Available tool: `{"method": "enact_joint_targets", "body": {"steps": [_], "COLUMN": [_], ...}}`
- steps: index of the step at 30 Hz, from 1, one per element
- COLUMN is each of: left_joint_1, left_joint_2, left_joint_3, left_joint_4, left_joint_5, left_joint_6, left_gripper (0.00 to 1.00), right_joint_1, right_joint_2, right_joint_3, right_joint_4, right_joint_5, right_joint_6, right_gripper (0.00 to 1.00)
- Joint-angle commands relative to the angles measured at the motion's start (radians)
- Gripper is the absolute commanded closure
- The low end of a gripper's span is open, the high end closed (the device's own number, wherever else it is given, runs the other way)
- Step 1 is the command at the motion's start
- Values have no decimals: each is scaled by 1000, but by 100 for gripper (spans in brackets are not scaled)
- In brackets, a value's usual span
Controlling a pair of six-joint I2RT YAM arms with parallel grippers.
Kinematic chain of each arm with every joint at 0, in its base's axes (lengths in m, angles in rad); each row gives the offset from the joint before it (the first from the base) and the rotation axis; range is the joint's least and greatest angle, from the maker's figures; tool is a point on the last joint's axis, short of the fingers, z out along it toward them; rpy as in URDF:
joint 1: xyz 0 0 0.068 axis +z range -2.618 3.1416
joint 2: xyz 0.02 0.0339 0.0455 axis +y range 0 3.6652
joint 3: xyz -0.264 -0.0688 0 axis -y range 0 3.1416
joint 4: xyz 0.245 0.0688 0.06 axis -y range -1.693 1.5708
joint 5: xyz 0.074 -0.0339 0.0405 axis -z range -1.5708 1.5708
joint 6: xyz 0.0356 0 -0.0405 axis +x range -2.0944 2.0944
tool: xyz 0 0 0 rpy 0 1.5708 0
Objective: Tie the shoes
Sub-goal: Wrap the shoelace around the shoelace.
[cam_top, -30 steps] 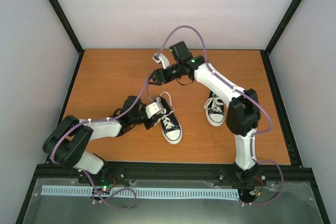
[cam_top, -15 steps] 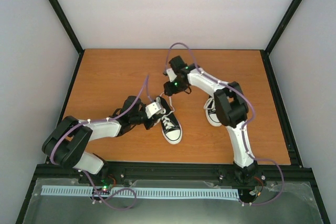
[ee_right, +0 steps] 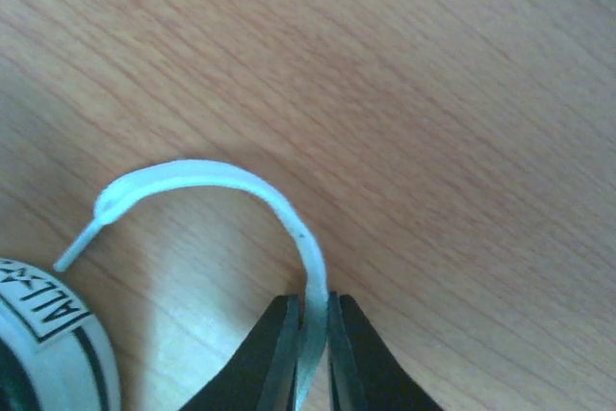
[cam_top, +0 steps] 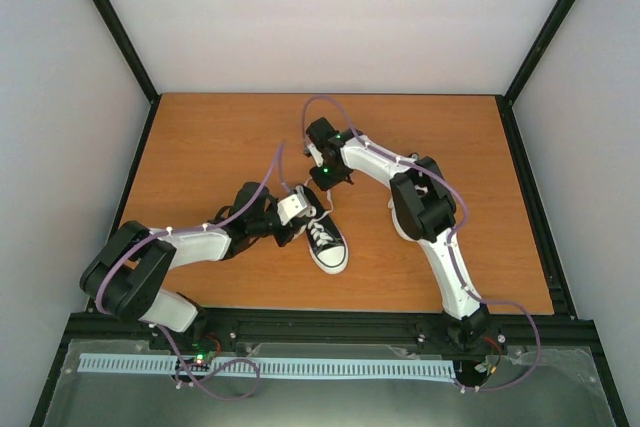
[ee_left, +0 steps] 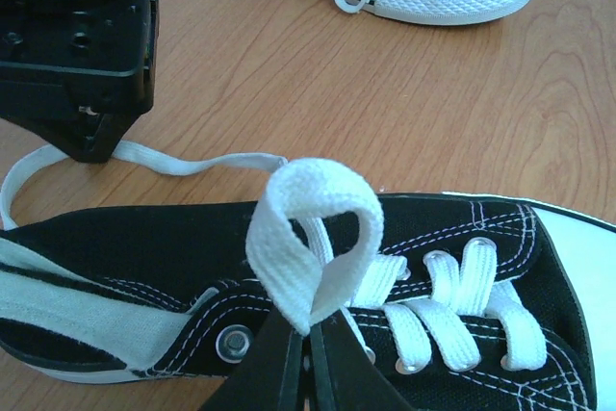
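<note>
The left gripper [ee_left: 308, 334] pinches a lace loop [ee_left: 318, 178] above the shoe [ee_left: 144, 247]. The right gripper [ee_right: 310, 326] clamps a lace end [ee_right: 221, 172] just above the table [ee_right: 433, 93], seemingly the same shoe's.

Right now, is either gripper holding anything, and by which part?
Both. The left gripper pinches the base of a folded lace loop over the shoe. The right gripper pinches a loose lace strand, back from its tip.

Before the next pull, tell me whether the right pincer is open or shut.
Shut. In the right wrist view the right pincer has its two fingers pressed against a white lace from both sides.
</note>
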Motion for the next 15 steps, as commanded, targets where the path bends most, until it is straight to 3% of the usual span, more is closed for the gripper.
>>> {"method": "enact_joint_targets", "body": {"steps": [1,5,11,15], "left_joint_1": [-4,-4,-4,-4], "left_joint_2": [1,-5,-14,-16], "left_joint_3": [30,28,7,5], "left_joint_4": [17,11,28,26], "left_joint_5": [7,5,19,9], "left_joint_6": [14,14,31,49], "left_gripper": [99,99,99,99], "right_joint_1": [-27,-60,-60,9], "right_joint_2": [-51,-120,-258,-172], "right_joint_3": [12,8,-53,46], "right_joint_4": [-22,7,190,146], "right_joint_5": [31,-155,-857,-878], "right_joint_6": [-1,-26,-125,-124], "right_gripper": [93,97,97,97]}}
